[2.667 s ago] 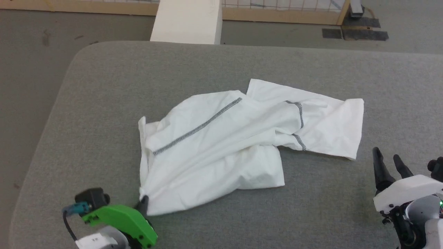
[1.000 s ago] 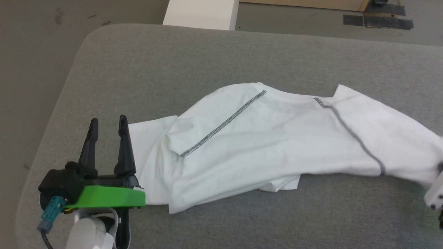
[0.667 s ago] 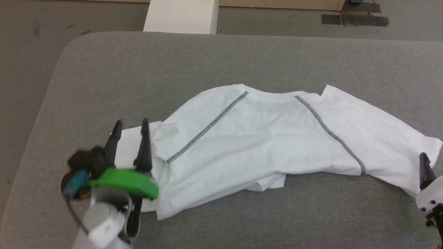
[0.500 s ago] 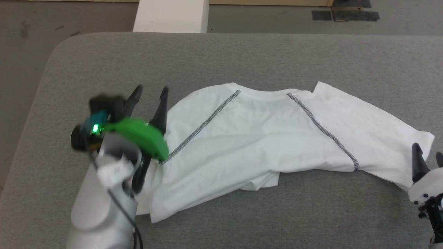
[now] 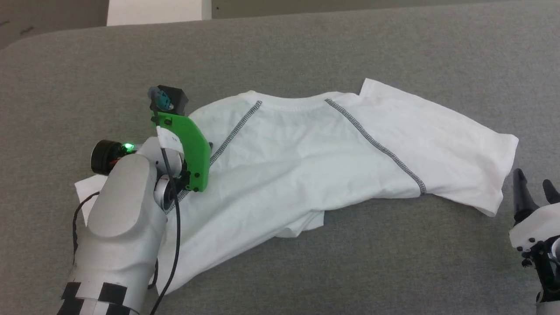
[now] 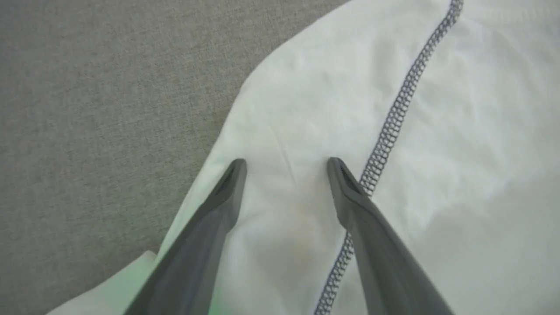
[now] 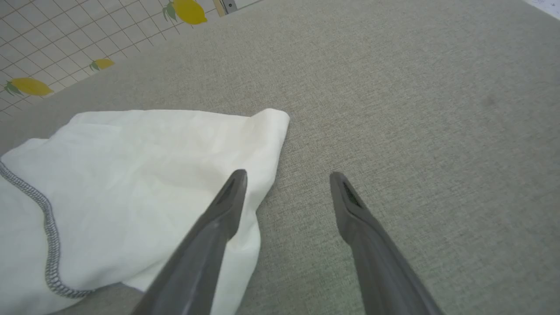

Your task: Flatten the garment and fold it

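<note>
The garment (image 5: 332, 153), a white shirt with two dark zigzag shoulder seams, lies stretched sideways on the grey table (image 5: 306, 48). My left arm's green mount (image 5: 190, 148) hangs over its left shoulder, hiding the fingers in the head view. In the left wrist view, my left gripper (image 6: 286, 164) is open just above the white fabric (image 6: 459, 144), its right finger (image 6: 350, 188) beside the zigzag seam (image 6: 393, 118). My right gripper (image 5: 532, 181) stands open just right of the right sleeve end (image 5: 494, 175). In the right wrist view, that gripper (image 7: 287, 175) has one finger over the sleeve's edge (image 7: 245, 144).
A rigid white box (image 5: 157, 11) stands on the floor beyond the table's far left edge. Bare grey table lies in front of the garment (image 5: 372, 271) and behind it. A tiled sheet with lemon prints (image 7: 26, 85) shows past the table in the right wrist view.
The head camera has tilted down. The garment has been pulled out sideways. My left arm has swung from the left sleeve end over the left shoulder. My right gripper has let go of the right sleeve.
</note>
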Available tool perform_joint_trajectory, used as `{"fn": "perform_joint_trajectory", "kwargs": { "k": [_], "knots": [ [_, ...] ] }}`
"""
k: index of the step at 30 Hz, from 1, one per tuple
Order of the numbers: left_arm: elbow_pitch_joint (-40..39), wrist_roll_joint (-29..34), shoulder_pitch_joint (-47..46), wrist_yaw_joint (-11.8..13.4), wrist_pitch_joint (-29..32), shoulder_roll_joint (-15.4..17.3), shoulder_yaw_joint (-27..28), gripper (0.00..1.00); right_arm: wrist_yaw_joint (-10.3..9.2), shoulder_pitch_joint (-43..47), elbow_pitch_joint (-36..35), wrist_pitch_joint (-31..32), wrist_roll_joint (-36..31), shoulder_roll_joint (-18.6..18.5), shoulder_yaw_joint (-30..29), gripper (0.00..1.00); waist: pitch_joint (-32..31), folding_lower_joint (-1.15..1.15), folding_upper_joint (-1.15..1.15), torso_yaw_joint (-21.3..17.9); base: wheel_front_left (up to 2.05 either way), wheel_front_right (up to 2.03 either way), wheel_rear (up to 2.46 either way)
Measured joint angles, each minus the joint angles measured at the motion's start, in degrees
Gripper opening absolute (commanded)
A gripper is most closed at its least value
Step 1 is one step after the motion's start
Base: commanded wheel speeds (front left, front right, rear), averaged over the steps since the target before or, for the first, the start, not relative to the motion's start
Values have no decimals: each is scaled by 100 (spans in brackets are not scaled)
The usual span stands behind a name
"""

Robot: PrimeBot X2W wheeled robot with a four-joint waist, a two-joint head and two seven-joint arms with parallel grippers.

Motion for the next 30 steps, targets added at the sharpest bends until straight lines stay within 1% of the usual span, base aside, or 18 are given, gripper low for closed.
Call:
{"fn": "perform_joint_trajectory", "kwargs": {
  "k": [4,7,9,12,16,17,18,21,24,27,30],
  "knots": [
    [36,16,-10,31,-221,55,-33,100,0,3,11,-42,12,0,11,100,147,0,0,-64,0,0,0],
    [47,175,-65,163,-720,102,-34,100,0,0,13,-41,12,1,71,100,220,0,0,-61,0,0,0],
    [165,270,-124,246,-877,146,-45,100,0,-5,12,-41,12,-1,129,100,240,0,0,-37,0,0,0],
    [370,307,-244,280,-896,244,-47,100,0,-10,11,-41,12,3,221,100,262,0,0,-19,0,0,0],
    [604,187,-389,279,-624,192,-41,100,0,-10,9,-42,14,2,282,100,283,0,0,-12,0,0,0],
    [625,156,-421,244,-565,189,-40,22,0,-10,9,-42,14,2,285,100,291,0,0,-10,0,0,0],
    [646,114,-450,214,-526,171,-24,0,0,-10,10,-43,14,2,289,100,300,0,0,-9,0,0,0],
    [655,-100,-467,140,-521,99,19,0,0,-9,23,-67,14,2,299,100,306,0,0,-1,0,0,0],
    [625,-241,-461,134,-713,55,142,0,0,-8,64,-92,13,1,282,100,286,0,0,24,0,0,0],
    [527,-521,-444,189,-1020,21,436,0,0,-4,102,-97,13,0,272,100,244,0,0,81,0,0,0],
    [198,-831,-404,315,-1463,133,906,0,0,-5,136,-100,13,3,301,100,167,0,0,125,0,0,0]
  ]
}}
